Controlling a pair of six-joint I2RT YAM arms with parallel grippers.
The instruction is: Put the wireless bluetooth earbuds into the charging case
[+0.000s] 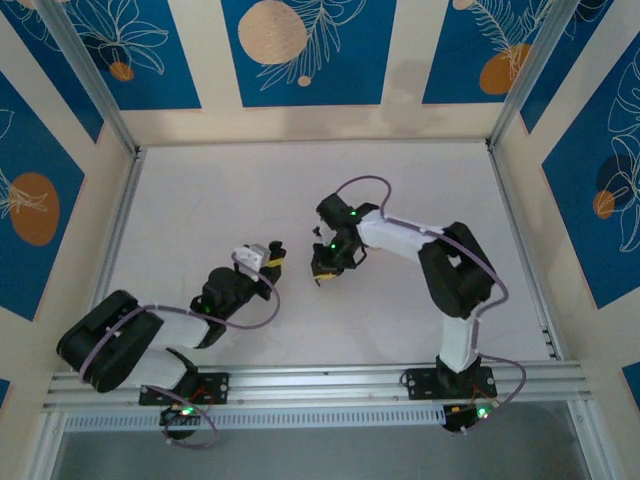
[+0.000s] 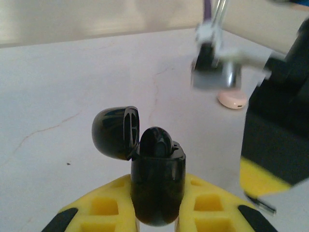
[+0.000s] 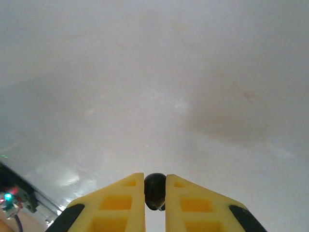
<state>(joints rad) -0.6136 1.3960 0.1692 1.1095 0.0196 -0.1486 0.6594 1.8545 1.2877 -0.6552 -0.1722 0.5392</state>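
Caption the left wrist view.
Left gripper clamps the open black charging case, lid flipped left, one earbud seated inside.

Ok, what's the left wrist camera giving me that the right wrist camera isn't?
Left wrist: the left gripper is shut on the black case. The lid is flipped open to the left, and a rounded black shape sits in the case's mouth, possibly one bud seated. Beyond it are a small pinkish oval on the table and the right arm.
Right wrist: the right gripper is shut on a small black earbud.
Both: yellow fingers clamped on something black, over the white table.
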